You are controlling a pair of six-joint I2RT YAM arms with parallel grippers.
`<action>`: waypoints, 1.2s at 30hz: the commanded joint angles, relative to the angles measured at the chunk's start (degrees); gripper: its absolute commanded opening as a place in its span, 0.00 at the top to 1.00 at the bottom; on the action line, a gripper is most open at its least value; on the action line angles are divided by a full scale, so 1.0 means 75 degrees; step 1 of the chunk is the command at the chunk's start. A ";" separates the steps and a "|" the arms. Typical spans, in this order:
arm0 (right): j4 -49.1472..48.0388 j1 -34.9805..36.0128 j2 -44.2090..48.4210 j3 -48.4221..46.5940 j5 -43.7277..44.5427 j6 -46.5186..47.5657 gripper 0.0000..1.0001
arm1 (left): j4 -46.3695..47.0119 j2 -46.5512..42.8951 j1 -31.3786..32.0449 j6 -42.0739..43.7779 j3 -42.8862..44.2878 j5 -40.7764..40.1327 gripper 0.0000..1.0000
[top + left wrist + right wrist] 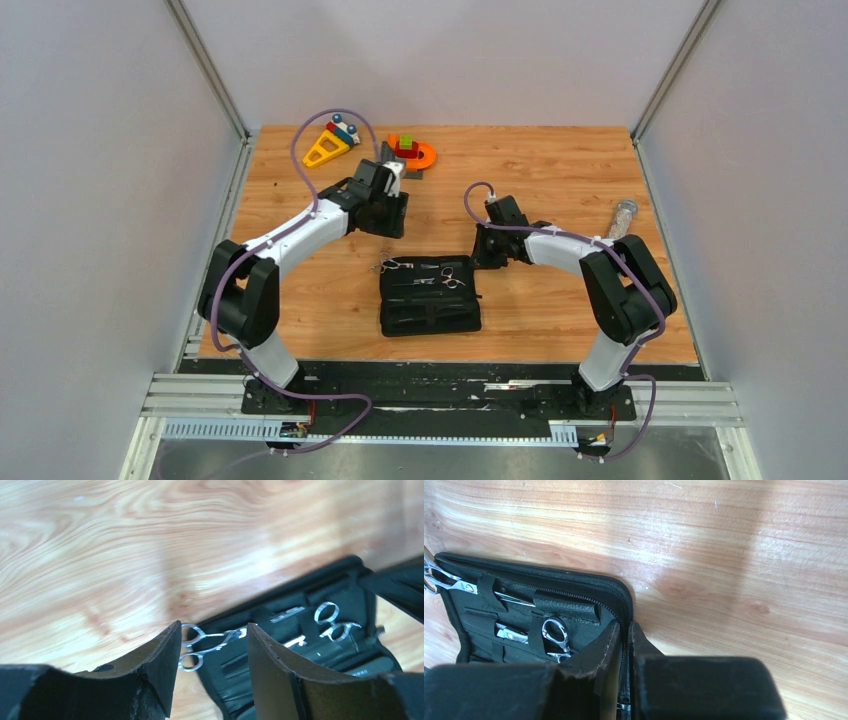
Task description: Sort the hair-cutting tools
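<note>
Black case (pixel 524 587) edge pinched between right gripper (pixel 624 627) fingers; left gripper (pixel 212 635) spread wide, scissors (pixel 220 641) beyond fingertips, wooden table (pixel 150 555) open around.

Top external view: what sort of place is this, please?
Probably a robot test cell, not a salon: a wooden table walled by plain grey panels, a left arm and right arm bolted to a rail, a black case holding scissors, and toy blocks.

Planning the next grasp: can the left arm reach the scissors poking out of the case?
Probably yes: the open left gripper points at those scissors, nothing between; their rings overhang the case.
</note>
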State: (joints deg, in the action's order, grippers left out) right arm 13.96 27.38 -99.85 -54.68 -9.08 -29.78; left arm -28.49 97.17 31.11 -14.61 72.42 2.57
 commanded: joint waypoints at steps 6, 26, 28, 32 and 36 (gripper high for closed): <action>-0.0135 0.0024 -0.0238 0.0072 0.0722 0.0336 0.96 | 0.0142 -0.0149 -0.1243 -0.1343 -0.0805 0.0135 0.43; -0.0138 0.0018 -0.0226 0.0125 0.0701 0.0279 0.97 | 0.0310 0.0597 -0.1277 -0.1929 -0.0889 0.1199 0.47; -0.0138 0.0024 -0.0241 0.0097 0.0675 0.0276 0.97 | 0.0352 0.0594 -0.1277 -0.2022 -0.0958 0.1277 0.48; -0.0138 0.0018 -0.0252 0.0071 0.0650 0.0262 0.97 | 0.0409 0.0556 -0.1277 -0.2185 -0.1067 0.1341 0.50; -0.0138 0.0024 -0.0251 0.0073 0.0625 0.0259 0.96 | 0.0434 0.0548 -0.1250 -0.2292 -0.1134 0.1469 0.51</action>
State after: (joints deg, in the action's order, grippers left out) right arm 13.91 27.38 -99.85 -54.68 -9.10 -29.43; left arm -26.83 101.75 21.47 -29.78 64.27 11.75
